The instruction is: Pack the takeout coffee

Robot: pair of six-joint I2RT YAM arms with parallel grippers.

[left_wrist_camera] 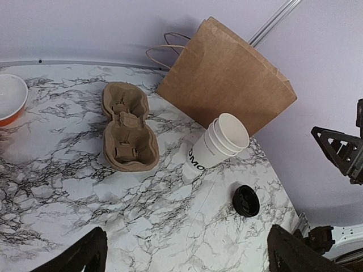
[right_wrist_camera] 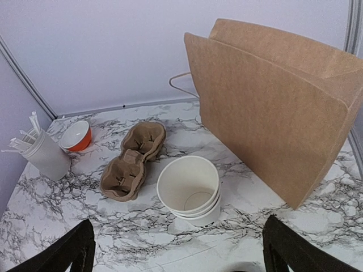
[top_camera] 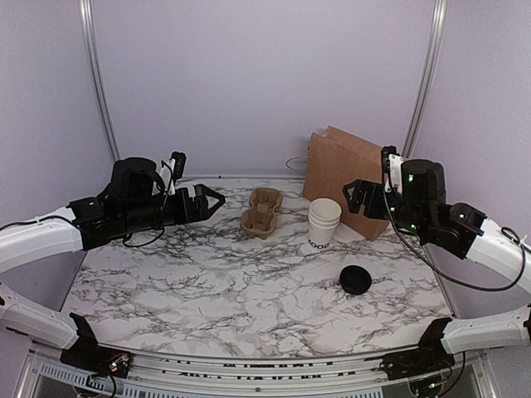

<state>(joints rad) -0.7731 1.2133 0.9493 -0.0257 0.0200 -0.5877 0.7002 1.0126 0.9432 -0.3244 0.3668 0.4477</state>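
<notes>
Both of my grippers hang above the marble table (top_camera: 207, 282) with their jaws spread as wide as they go and nothing between them. My left gripper (top_camera: 217, 199) is over the far left of the table and points right, towards the middle. My right gripper (top_camera: 350, 199) is on the far right, in front of the brown paper bag (top_camera: 344, 178). The takeout coffee shows as a small stack of white paper cups (top_camera: 323, 222), nested one in another and standing upright near the foot of the bag. The top cup's mouth is open and its inside is plain white; from my right wrist it looks empty. The outermost cup carries black lettering low on its side, of which only part can be read. The round black lid (top_camera: 355, 279) lies flat on the marble by itself, apart from the cups, nearer my bases and a little to the right. A brown pulp cup carrier (top_camera: 262, 212) with two wells lies to the left of the cups. An orange bowl (right_wrist_camera: 76, 136) and a grey-white utensil holder (right_wrist_camera: 45, 156) with white sticks in it stand at the far left.
</notes>
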